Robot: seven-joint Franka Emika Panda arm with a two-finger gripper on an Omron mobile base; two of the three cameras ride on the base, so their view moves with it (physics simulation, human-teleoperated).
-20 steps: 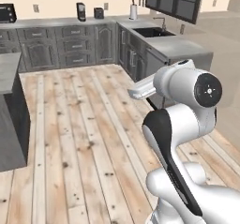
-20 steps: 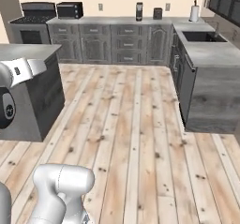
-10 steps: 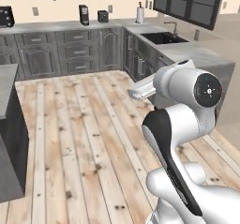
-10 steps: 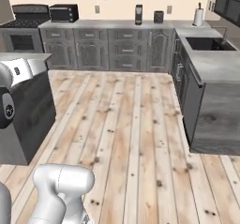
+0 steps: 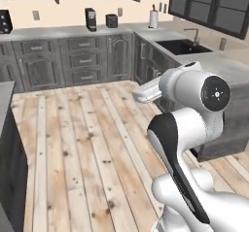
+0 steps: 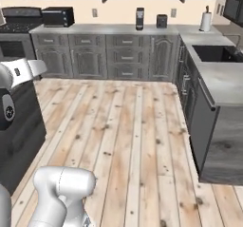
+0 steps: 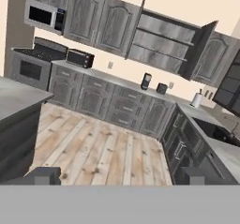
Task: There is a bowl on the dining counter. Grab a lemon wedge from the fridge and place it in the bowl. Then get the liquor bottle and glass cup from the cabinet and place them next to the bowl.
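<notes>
My hand (image 7: 117, 175) is open and holds nothing. Ahead of it lies a wide bare wood floor (image 7: 103, 148) with lots of room. Far ahead and up high, the cabinet (image 7: 166, 42) stands open with both doors swung out. A counter (image 7: 18, 94) edge is close on one side, the sink counter (image 7: 220, 145) on the other.

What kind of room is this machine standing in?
A home kitchen, rendered by computer: a sink set in the grey counter, a microwave above a stove, and an open wall cabinet.
</notes>
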